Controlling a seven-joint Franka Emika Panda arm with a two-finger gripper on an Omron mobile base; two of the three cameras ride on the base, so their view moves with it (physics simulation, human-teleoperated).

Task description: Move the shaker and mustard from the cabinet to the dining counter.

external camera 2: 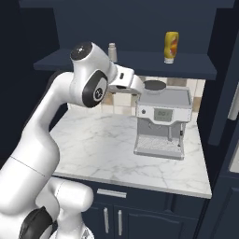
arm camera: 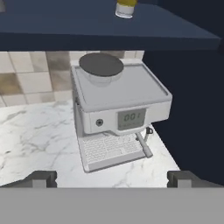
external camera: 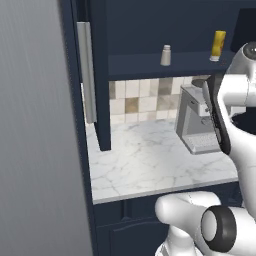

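The cabinet (external camera: pixel 150 65) stands open, its navy shelf (external camera 2: pixel 140 63) above the worktop. The small pale shaker (external camera: pixel 166 55) (external camera 2: pixel 112 52) stands upright on the shelf's left part. The yellow mustard (external camera: pixel 218 45) (external camera 2: pixel 171 46) stands further right; in the hand view its base (arm camera: pixel 125 6) shows at the top edge. My gripper (arm camera: pixel 113 179) is open, fingertips (arm camera: pixel 41 178) far apart with nothing between them. It hangs below shelf level, facing the coffee machine and apart from both items. The dining counter is out of view.
A silver coffee machine (external camera: pixel 197 122) (external camera 2: pixel 163 121) (arm camera: pixel 118 109) sits on the marble worktop (external camera: pixel 145 160) under the shelf, against a tiled backsplash (external camera: pixel 140 100). An open cabinet door (external camera: pixel 100 75) with a silver bar handle hangs at the left. A tall grey panel (external camera: pixel 35 125) borders the left side.
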